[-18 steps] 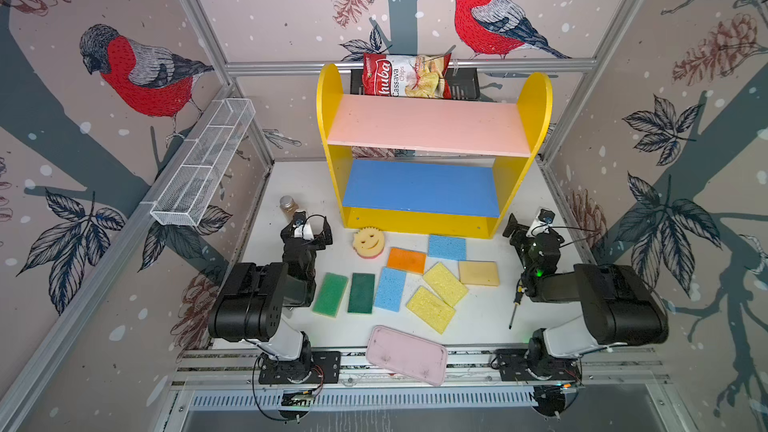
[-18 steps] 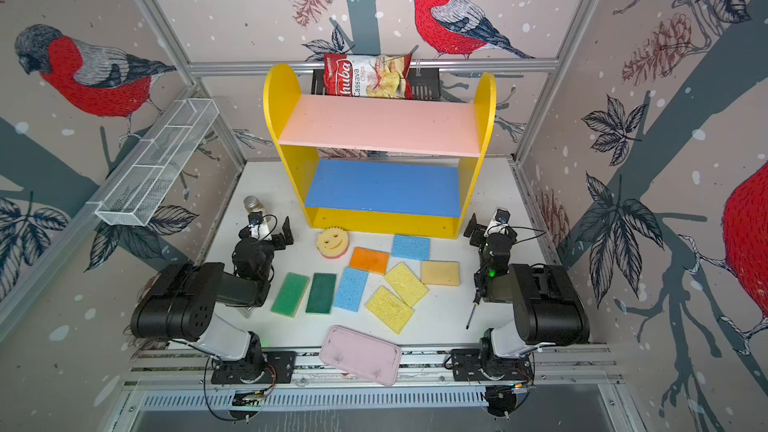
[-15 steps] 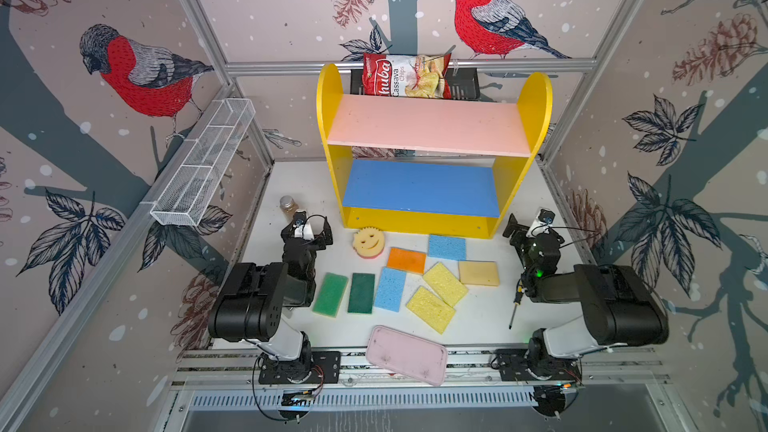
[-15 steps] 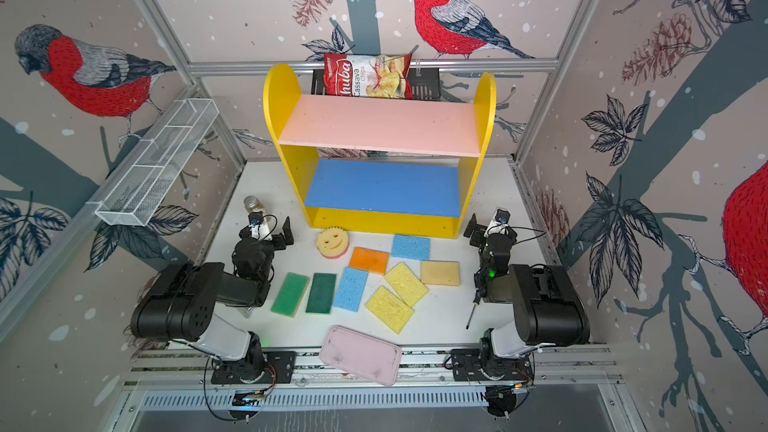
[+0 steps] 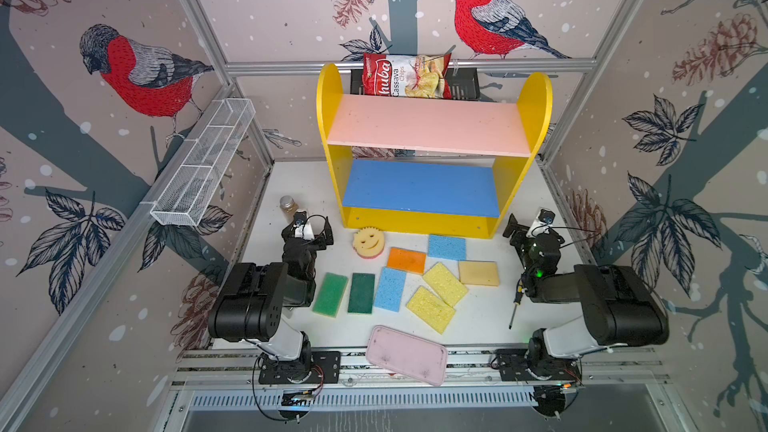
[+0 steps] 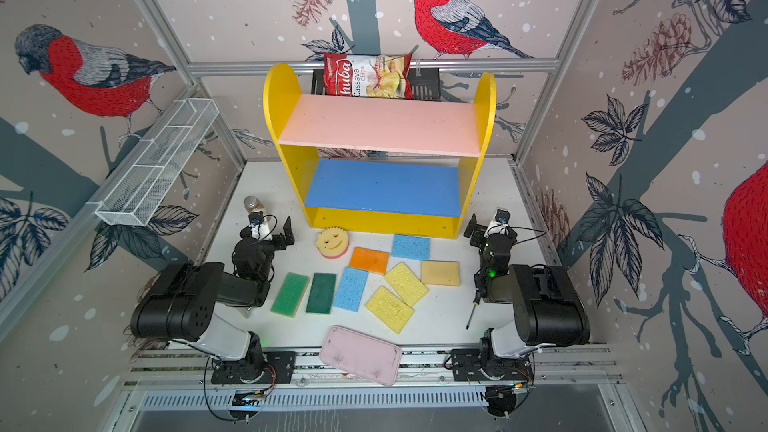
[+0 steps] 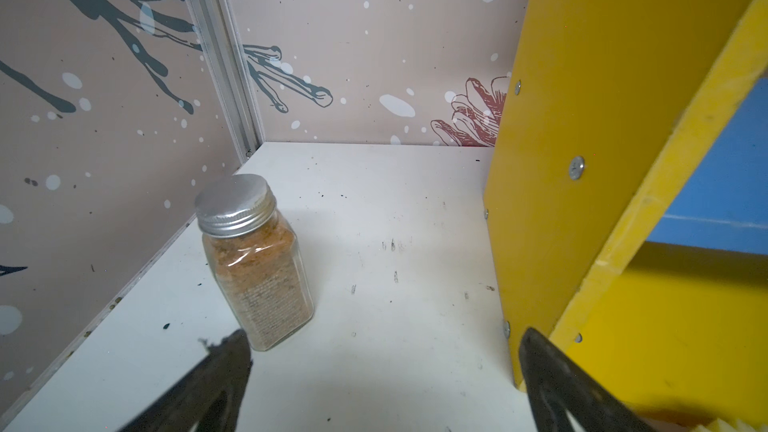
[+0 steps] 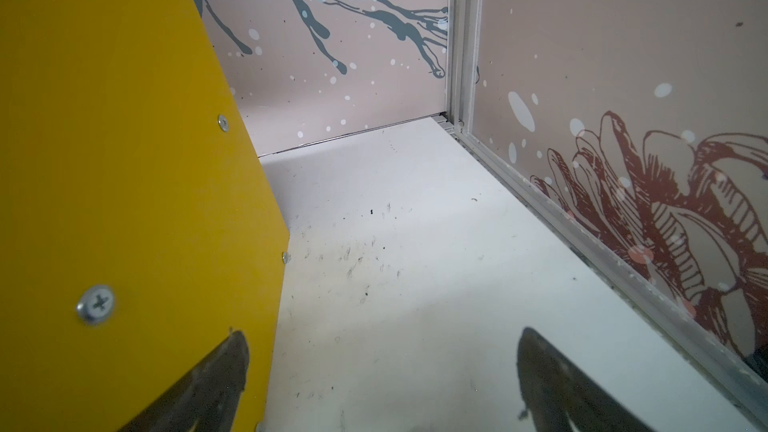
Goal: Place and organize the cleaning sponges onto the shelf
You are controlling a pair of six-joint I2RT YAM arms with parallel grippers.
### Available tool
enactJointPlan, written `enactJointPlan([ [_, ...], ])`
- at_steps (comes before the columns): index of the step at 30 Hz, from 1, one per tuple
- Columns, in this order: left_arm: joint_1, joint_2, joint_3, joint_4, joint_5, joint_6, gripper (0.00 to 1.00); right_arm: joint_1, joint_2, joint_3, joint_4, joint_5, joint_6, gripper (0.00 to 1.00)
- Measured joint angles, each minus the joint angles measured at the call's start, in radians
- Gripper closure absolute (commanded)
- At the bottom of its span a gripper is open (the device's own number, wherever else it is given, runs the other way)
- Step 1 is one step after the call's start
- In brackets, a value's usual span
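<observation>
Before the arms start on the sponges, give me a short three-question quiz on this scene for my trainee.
1. True or false: the left tool and the right tool both stand open and hold nothing.
2. How many bright yellow rectangular sponges lie on the table?
3. What stands upright between the side wall and the shelf, just ahead of the left tool?
A) spice jar
B) soap bottle
C) mug

Key: 1 true; 2 two; 3 A.
</observation>
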State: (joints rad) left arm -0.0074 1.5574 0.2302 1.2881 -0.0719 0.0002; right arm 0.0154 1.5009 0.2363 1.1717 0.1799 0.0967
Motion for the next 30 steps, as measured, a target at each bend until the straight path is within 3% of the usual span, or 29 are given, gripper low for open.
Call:
enactJointPlan([
  [8, 0.000, -0.002, -0.001, 0.000, 0.001, 0.000, 0.01, 0.004, -0.001, 0.000, 0.000, 0.002, 0.000, 0.00],
  [10, -0.003, -0.030, -0.008, -0.018, 0.012, 0.000, 0.01, 0.028, -0.014, -0.001, -0.006, 0.049, 0.000, 0.00],
  [16, -0.057, -0.327, 0.034, -0.199, -0.058, -0.001, 0.01, 0.143, -0.198, 0.078, -0.161, 0.232, -0.017, 0.00],
  [21, -0.079, -0.484, 0.096, -0.397, -0.107, -0.080, 0.01, 0.190, -0.385, 0.134, -0.421, 0.332, 0.116, 0.00],
  [25, -0.100, -0.596, 0.180, -0.632, -0.195, -0.246, 0.01, 0.233, -0.481, 0.214, -0.683, 0.386, 0.251, 0.03],
  [30, -0.073, -0.740, 0.261, -1.004, -0.305, -0.594, 0.01, 0.360, -0.589, 0.226, -0.950, 0.387, 0.344, 0.26],
])
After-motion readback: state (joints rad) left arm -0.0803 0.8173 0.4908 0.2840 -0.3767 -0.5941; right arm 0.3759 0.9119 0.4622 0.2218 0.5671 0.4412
